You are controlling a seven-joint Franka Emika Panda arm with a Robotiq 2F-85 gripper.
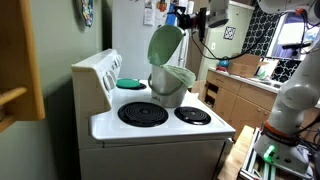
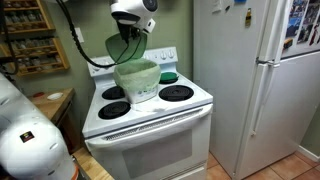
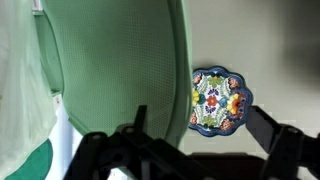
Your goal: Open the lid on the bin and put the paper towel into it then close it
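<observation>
The lid (image 1: 165, 45) stands swung up, close to upright on its hinge, directly under the gripper (image 1: 184, 18), whose fingertips sit just at the lid's top edge. Below the lid and lower again from the hand is the bin (image 1: 172, 88), its mouth uncovered and its pale green rim showing; something whitish lies at the opening, but whether it is a liner or the paper towel cannot be told.

In the wrist view the lid's ribbed green underside (image 3: 120, 70) fills the space ahead of the hand to one side, and its curved edge runs down between the two dark fingers (image 3: 140, 118). The fingers are spread wide apart and grip nothing; whether either one touches the lid's edge cannot be told.

Beyond the fingers, past the lid's edge, a painted floral plate (image 3: 220, 100) hangs on the wall.

Under the hand, the bin rests on a white electric stove (image 1: 110, 125), in the middle between the coil burners (image 1: 142, 113). A flat teal dish (image 1: 130, 83) lies on the stovetop beside the bin, apart from it. In an exterior view a white refrigerator (image 2: 255, 80) stands just beside the stove, well away from the hand.
</observation>
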